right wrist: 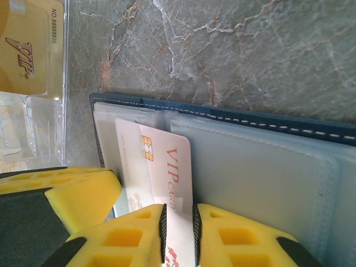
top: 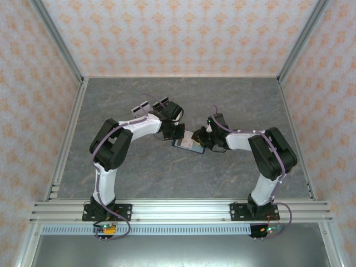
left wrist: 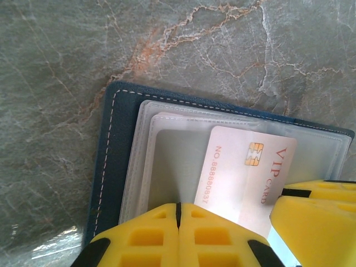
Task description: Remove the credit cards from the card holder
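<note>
The card holder (top: 189, 146) lies open on the marble table, navy (left wrist: 111, 150) with white stitching and clear inner pockets (right wrist: 261, 178). A pale pink VIP credit card (left wrist: 245, 172) sticks partly out of one pocket. My left gripper (left wrist: 178, 214) is shut, its tips resting on the clear pocket beside the card; nothing shows between its fingers. My right gripper (right wrist: 178, 222) stands slightly open over the card (right wrist: 167, 161), whose right edge runs through the gap. The two grippers (top: 177, 133) (top: 204, 139) meet over the holder from either side.
A clear acrylic stand (right wrist: 39, 111) sits just beyond the holder's end, with a gold-brown VIP card (right wrist: 25, 50) in it. It shows behind the left arm (top: 151, 105). Patterned walls and metal rails (top: 67, 144) bound the table.
</note>
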Robot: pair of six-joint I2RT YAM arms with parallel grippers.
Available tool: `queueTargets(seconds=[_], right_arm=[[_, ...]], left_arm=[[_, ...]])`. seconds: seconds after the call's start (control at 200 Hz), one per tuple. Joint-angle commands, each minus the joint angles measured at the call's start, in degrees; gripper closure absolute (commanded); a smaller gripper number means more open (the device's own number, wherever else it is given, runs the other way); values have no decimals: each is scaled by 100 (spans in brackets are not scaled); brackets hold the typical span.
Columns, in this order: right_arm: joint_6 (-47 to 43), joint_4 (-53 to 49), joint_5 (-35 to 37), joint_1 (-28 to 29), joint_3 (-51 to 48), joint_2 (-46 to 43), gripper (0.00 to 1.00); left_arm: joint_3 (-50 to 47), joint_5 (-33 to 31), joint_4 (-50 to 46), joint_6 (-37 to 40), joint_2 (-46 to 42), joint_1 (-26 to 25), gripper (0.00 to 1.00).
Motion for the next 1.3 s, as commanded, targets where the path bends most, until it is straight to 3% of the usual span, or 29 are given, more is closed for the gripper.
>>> queueTargets(seconds=[0.0,0.43,0.696,1.081,1.296], right_arm=[[44,107,-21,-27,28,162,77],[-53,577,-398,-25,81,227,79],[-125,139,-137,-24,118,87,96],[-828,-1050,288,-86,-109,-623,100],[-942,-1127,185,-172,-181,-1312,100]], left_arm=[[-57,-217,-423,147,267,-13,96],[-45,-186,-458,147,324,-9,96],[-14,-238,-488,147,280,-6,95],[61,-387,-573,252,-5,4,74],[209,-356,-598,212,-361,30,65]])
